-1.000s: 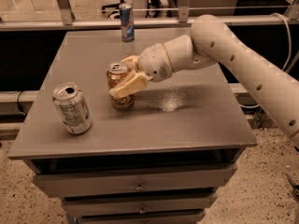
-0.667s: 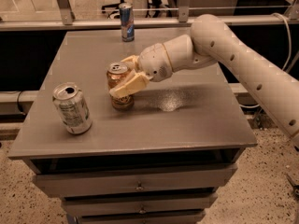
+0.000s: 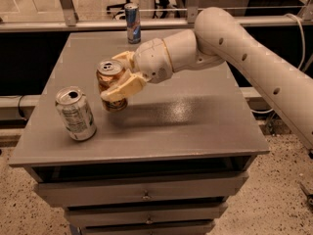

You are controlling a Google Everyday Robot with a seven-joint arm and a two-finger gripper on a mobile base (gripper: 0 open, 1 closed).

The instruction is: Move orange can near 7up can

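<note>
The gripper (image 3: 115, 89) reaches in from the right above the middle-left of the counter (image 3: 195, 116), and its fingers (image 3: 124, 88) are pinched around the orange can (image 3: 109, 68), one on each side of its body. The can leans a little, and its base is lifted off the counter. The grasp looks done. What seems left is the last short stretch and the release. The 7up can (image 3: 76, 114) stands upright below and to the left of the fingers, near but clearly apart, with a strip of bare counter between the two cans. That gap leaves room to bring the orange can closer, though the 7up can sits close to the counter's front and left edges, so a nudge could push it toward the drop. A slim blue can (image 3: 132, 16) stands far behind the fingers at the back edge, well out of the way. To the right of the fingers the counter is open.
</note>
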